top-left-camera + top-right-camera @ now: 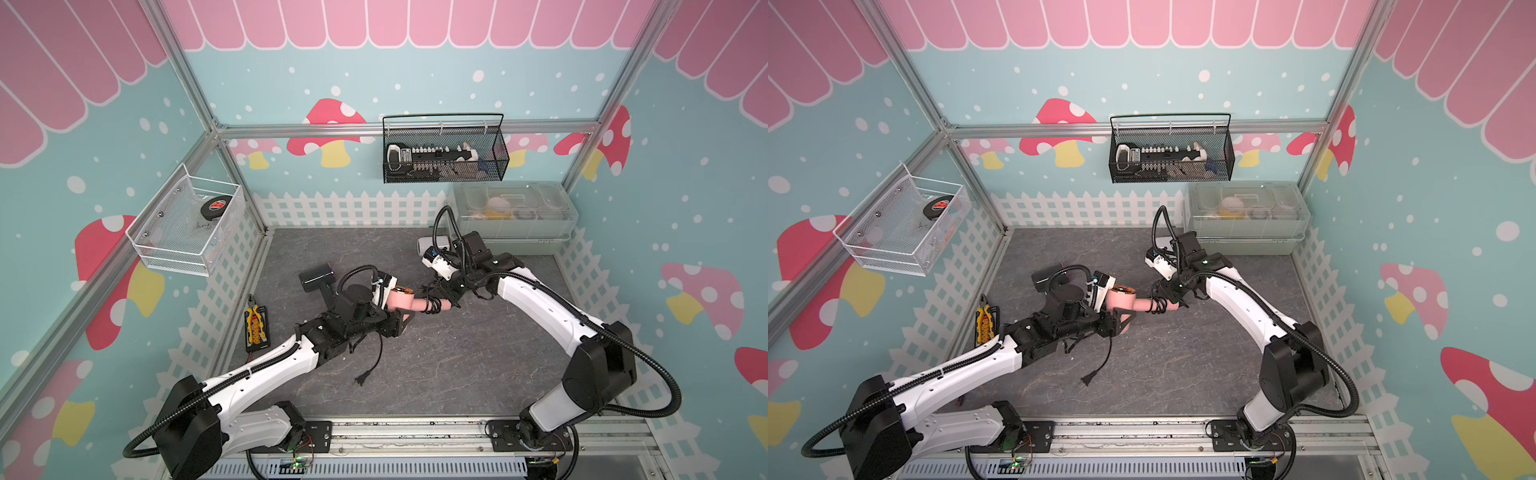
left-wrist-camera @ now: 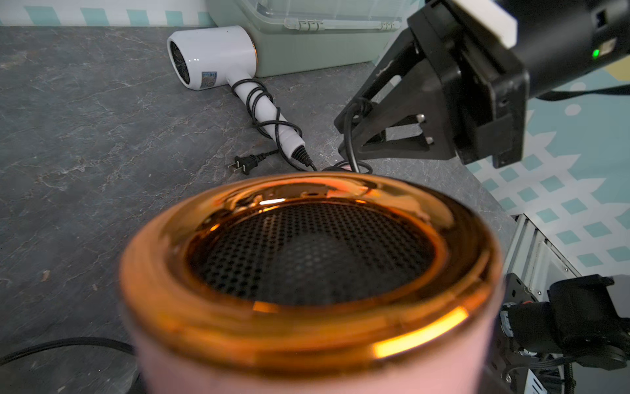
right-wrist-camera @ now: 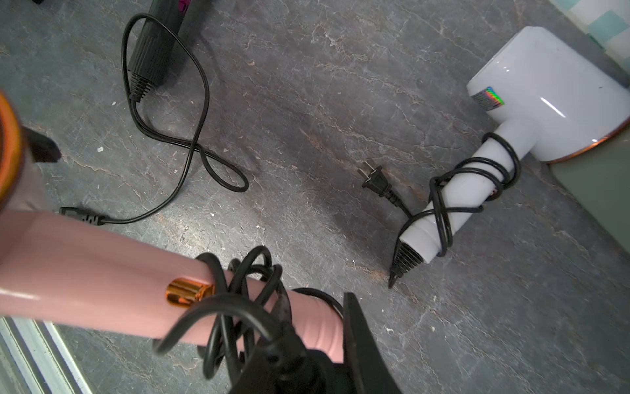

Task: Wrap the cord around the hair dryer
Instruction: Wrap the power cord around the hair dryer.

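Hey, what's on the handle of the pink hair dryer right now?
Loose loops of black cord circle the pink hair dryer handle beside its gold switch. The right gripper holds the cord's plug end above the handle's end, hiding where the cord leaves the handle.

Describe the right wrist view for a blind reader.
A pink hair dryer, black cord looped round its handle, crosses the foreground with the right gripper at the handle's end. Behind lie a white hair dryer, cord wrapped, and a black hair dryer, cord loose.

Bright even light; glare on near, perhaps out-of-focus hair dryer (image 2: 312, 290); warped edges.
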